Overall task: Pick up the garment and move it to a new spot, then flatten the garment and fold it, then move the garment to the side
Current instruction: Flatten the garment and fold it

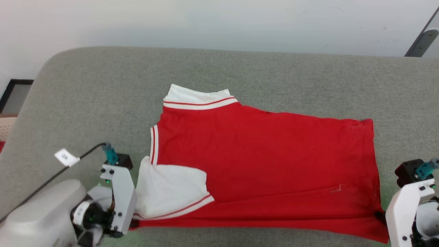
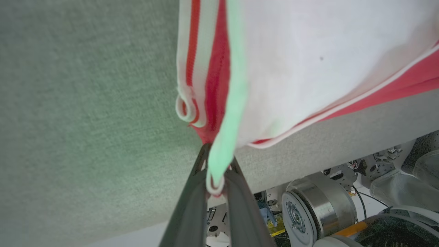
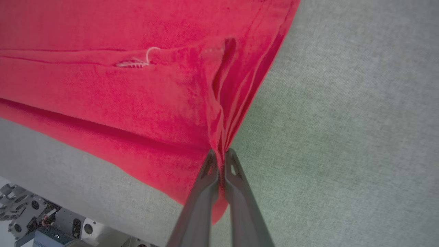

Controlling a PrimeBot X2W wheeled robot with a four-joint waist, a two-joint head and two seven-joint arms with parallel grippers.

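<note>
Left gripper (image 2: 216, 164): pinched almost fully closed on a narrow loop of striped trim and red cloth at the sleeve end of the large red jersey T-shirt with white sleeves (image 1: 260, 157). Right gripper (image 3: 221, 156): likewise squeezed tight, on a bunched corner of the red hem. T-shirt lying sideways on the grey fabric-covered bench (image 1: 103, 79), collar end toward the left arm, hem toward the right. Near edge drawn taut between the two grips and apparently raised off the bench; far part resting flat. Near white short sleeve (image 1: 171, 188) folded in over the red body. Judged mid-straightening, near edge about to be laid down and let go. Risks: slender pinch at the left slipping out under added tension; unequal travel of the two arms, skewing the near edge; slack middle dragging on the bench and rucking the lower layer; tucked sleeve flopping open if lifted too high.
</note>
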